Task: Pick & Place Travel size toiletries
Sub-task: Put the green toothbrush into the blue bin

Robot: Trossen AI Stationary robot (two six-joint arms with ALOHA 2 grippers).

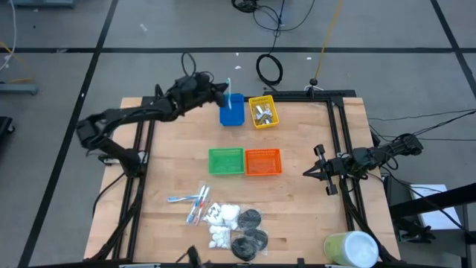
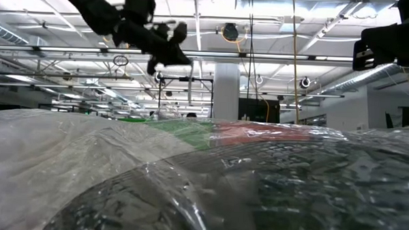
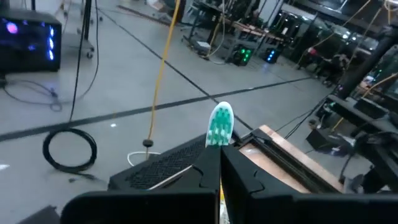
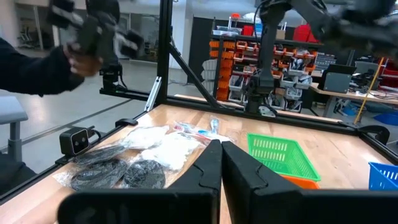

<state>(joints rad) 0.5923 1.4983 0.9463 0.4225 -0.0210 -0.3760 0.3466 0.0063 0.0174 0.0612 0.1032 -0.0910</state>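
My left gripper reaches over the table's far side, just left of the blue bin, shut on a toothbrush with a white head and green bristles. The other travel size toiletries lie in a heap at the near edge: toothbrushes, white pads and black discs. Silvery tubes lie in the yellow bin. My right gripper waits shut at the table's right side, holding nothing. My left gripper pinches the toothbrush between its two fingers just below the head. The fingers come nearly level from the table's left. The head stands up past the fingertips, bristles facing the wrist camera. The toothbrush is lifted clear of the table and the bins.
A green bin and an orange bin stand side by side mid-table. A large pale green-white cylinder stands at the near right corner. Clear plastic wrap fills the low view's foreground. A person's arm shows off the table's near side.
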